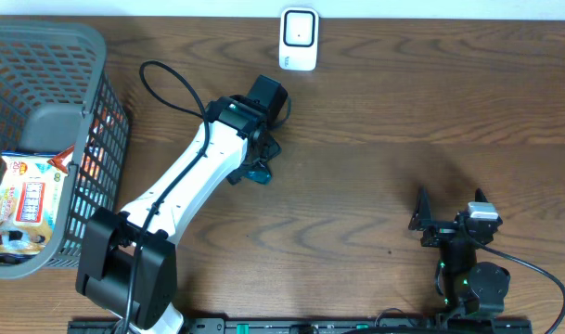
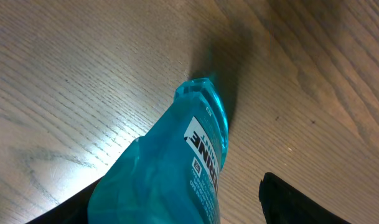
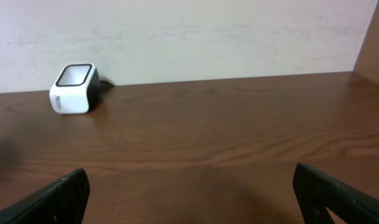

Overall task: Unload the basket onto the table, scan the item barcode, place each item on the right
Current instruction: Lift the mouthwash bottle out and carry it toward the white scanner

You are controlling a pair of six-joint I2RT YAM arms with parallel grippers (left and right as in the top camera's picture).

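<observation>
The brown wooden table (image 1: 375, 186) fills the overhead view, and a white scanner (image 1: 299, 39) stands at its far edge, against the pale wall.

A grey mesh basket (image 1: 110, 139) sits well off to the scanner's left-arm side, at the table's end. It holds a snack packet (image 1: 27, 199) with a pale printed face, and more packaging shows red through the mesh.

The left arm (image 1: 185, 181), white with black joints, reaches from its base at the near edge up toward the scanner. It ends short of it, nearer the robot and slightly to the basket side.

The right arm (image 1: 472, 278) is folded low at the near edge, well away from the scanner on the side opposite the basket. The right claw (image 3: 195, 202) is released, its dark fingers spread wide with only bare table between them. In its wrist view it faces the back wall, with the scanner off to the left of the picture.

The left claw (image 1: 262, 158) is grasping the blue bottle (image 2: 177, 168), a clear blue-green plastic one with a white label bearing dark print. In the wrist view the bottle runs out between the fingers, its end pointing at the table and casting a shadow there. It is near the scanner but clearly apart from it, on the robot's side. No barcode can be made out on the visible label.
</observation>
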